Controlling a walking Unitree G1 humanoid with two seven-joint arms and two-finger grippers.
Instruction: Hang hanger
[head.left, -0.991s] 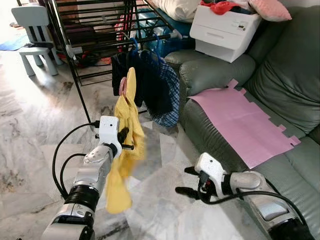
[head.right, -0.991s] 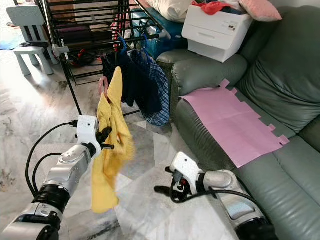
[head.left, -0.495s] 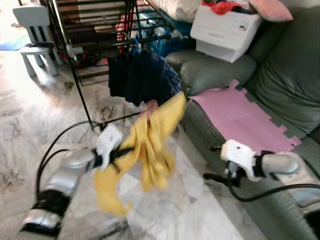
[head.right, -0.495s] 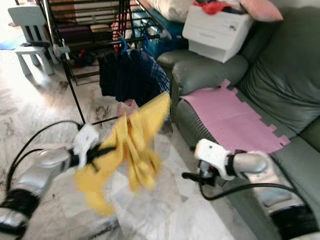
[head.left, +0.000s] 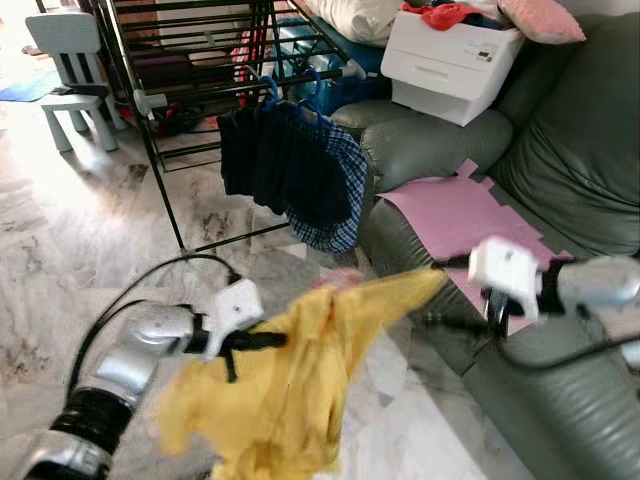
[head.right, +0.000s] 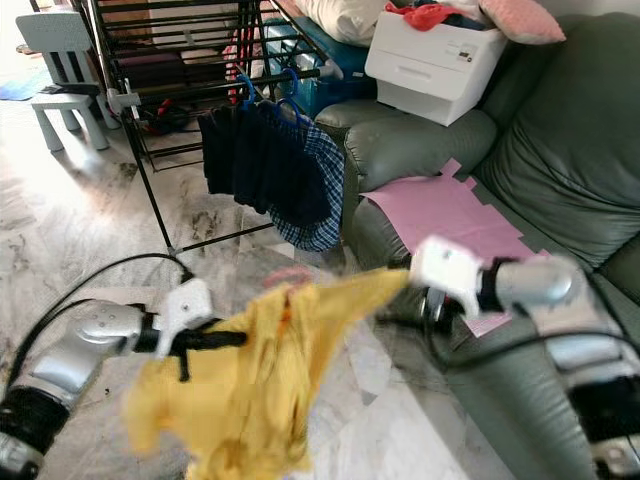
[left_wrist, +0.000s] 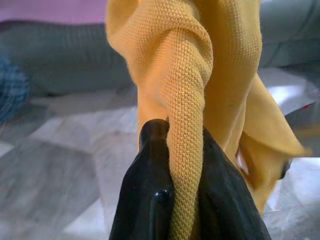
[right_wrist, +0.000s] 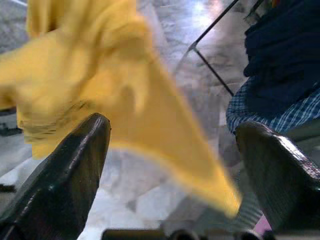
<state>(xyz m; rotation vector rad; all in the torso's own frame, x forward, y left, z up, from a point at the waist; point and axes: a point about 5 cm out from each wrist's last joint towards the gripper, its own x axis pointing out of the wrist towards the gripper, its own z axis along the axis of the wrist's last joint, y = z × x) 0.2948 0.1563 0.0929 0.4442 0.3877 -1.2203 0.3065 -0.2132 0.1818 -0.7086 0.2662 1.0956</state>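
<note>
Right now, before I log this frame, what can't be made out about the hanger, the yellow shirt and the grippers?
- Hanger: a pink smear above the yellow shirt in the eye views; motion blur and the cloth hide its hook and shape.
- Shirt: its far tip blurs toward the right gripper; contact cannot be told, though the wrist view shows those fingers apart.
- Left gripper: shut on a shirt fold; whether it also pinches the hanger is covered.
</note>
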